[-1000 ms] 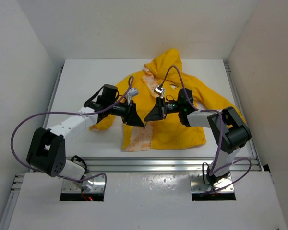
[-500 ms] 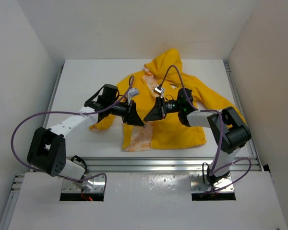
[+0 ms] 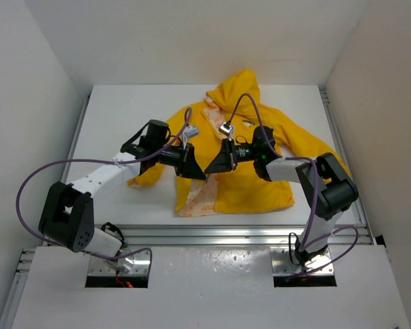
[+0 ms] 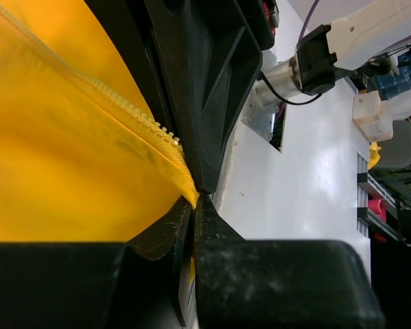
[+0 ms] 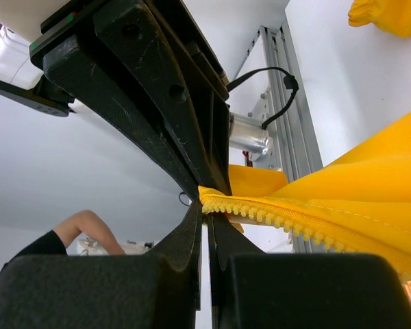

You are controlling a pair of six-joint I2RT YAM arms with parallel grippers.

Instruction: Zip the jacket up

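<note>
Since each hand has only the very edge of the zipper tape, slip is the main risk.

- Jacket (image 3: 250, 144): middle of bench (image 3: 123, 116), hood toward far edge, hem toward near edge. Front is open, and the lining (image 3: 198, 199) shows by the hem.
- Left hand (image 4: 194, 197): jaws nearly together, pinching the fabric corner right at the end of a row of teeth (image 4: 116, 96).
- Right hand (image 5: 207, 209): jaws fully closed on the end of the other toothed edge. Both edges are lifted, and the two hands are tip to tip over the jacket's open front.

Possible failures, as judged:
1. Thin fabric pulls out of the left pinch under tension, because the bite is shallow and at a corner.
2. The two rows meet twisted or offset, because the hands approach from opposite sides and the cloth drapes slack between grip and bench.
3. Loose fabric or lining folds into the teeth and jams them.
4. The hands collide, as their tips are already just beside each other.

I cannot tell where the zipper's start lies.
</note>
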